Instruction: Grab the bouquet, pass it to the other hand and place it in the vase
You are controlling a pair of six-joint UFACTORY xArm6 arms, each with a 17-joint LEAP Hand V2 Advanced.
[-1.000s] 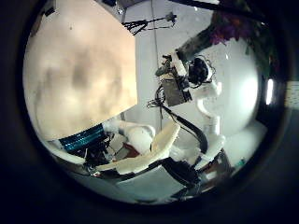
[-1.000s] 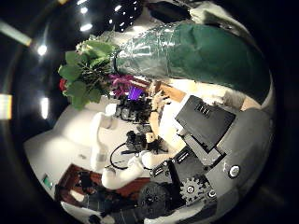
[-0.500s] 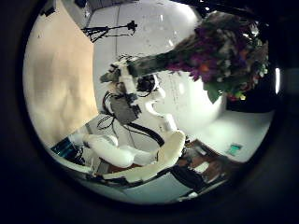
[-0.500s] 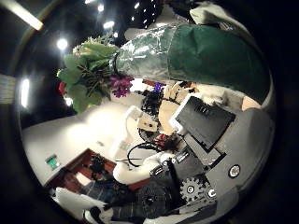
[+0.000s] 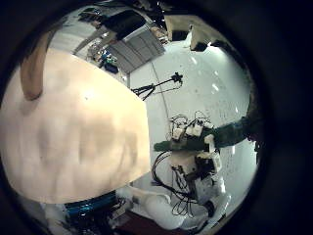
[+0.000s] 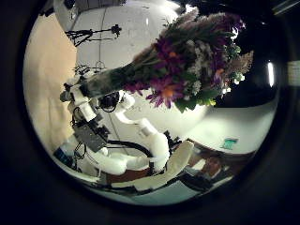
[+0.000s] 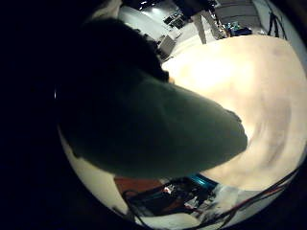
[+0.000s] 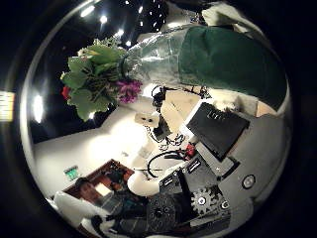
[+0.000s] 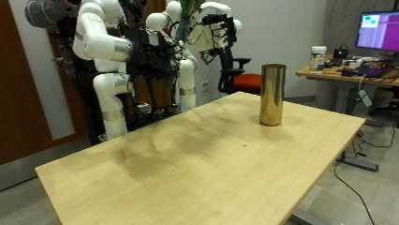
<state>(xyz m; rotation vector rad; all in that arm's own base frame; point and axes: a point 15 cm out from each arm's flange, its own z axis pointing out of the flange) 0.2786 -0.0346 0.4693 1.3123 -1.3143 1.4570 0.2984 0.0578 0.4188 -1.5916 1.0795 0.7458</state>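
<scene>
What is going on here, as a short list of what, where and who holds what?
Bouquet: flowers in a dark green wrap, held high above the table
Held by: right hand, curled round the wrap
Left hand: apart from the bouquet, palm facing it; fingers unclear
Vase: tall, gold-coloured, upright on the table, no bouquet in it
Stage: picked up, not yet passed over

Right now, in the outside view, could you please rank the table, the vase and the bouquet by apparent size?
1. the table, by far the largest.
2. the vase.
3. the bouquet, smallest: it is farther off and only a little shows between the arms.
</scene>
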